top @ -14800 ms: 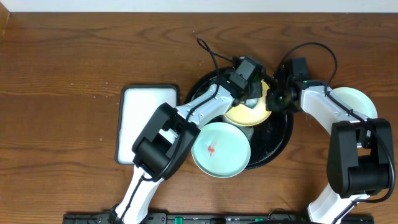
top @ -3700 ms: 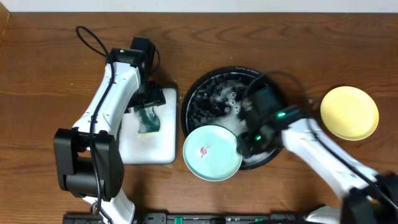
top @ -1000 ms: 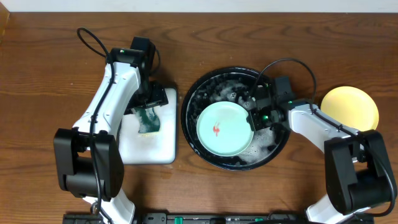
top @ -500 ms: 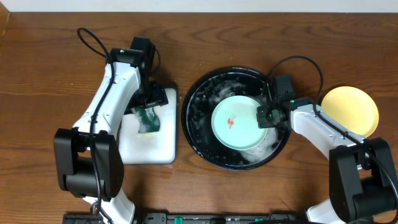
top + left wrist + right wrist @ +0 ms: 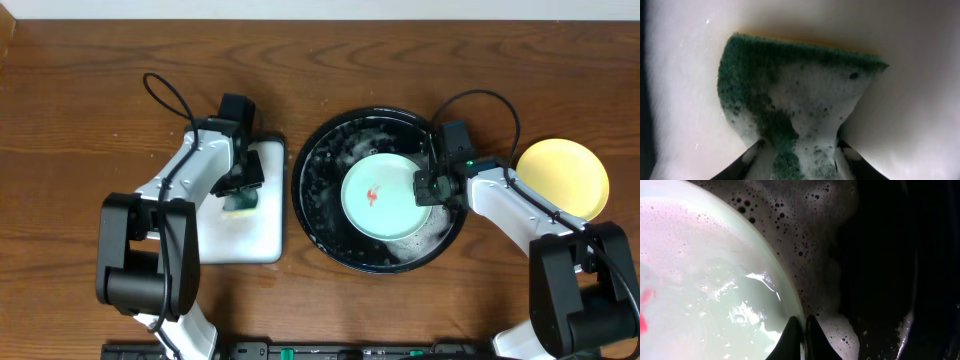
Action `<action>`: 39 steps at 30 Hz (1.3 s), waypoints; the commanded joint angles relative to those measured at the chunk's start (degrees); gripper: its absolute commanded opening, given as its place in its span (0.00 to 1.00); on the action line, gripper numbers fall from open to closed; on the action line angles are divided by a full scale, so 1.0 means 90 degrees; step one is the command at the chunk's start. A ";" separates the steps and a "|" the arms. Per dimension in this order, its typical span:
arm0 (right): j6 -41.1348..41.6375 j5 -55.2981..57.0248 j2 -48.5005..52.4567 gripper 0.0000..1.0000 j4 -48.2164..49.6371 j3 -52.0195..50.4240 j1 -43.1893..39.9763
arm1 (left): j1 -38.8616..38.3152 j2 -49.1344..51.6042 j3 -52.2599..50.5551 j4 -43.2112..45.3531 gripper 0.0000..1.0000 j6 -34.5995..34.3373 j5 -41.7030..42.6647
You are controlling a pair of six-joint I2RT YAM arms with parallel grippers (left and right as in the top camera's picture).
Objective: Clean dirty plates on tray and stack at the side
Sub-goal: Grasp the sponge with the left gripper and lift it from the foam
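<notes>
A mint-green plate (image 5: 383, 196) with a red smear lies in the round black tray (image 5: 320, 205) among white suds. My right gripper (image 5: 424, 187) is shut on the plate's right rim; the right wrist view shows its fingers (image 5: 803, 330) pinching the plate's rim (image 5: 730, 280) over the sudsy black tray (image 5: 875, 255). A yellow plate (image 5: 563, 176) lies on the table at the right. My left gripper (image 5: 240, 188) is closing on the green sponge (image 5: 790, 110) over the white rectangular tray (image 5: 232, 232). A second mint plate is not in view.
The white tray fills the left wrist view (image 5: 920, 90). Cables loop above both arms. Wooden table (image 5: 80, 120) surrounds everything.
My left arm has pulled back toward the front and the right over the white tray with the sponge. The green plate and my right gripper have stayed in place since half a second ago.
</notes>
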 commanded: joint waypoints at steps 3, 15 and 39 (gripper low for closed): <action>0.0073 0.0461 -0.0039 0.01 -0.0063 -0.0058 -0.0010 | -0.0007 0.0090 -0.0933 0.0857 0.43 0.0036 0.0019; 0.0070 0.0461 -0.0036 0.01 -0.0075 -0.0058 -0.0010 | -0.0007 -0.0102 -0.1120 0.0818 0.07 0.0044 0.0022; 0.0075 0.0461 -0.0039 0.01 -0.0129 -0.0056 -0.0010 | -0.0444 -0.1846 0.0114 -0.0680 0.08 0.0056 0.0690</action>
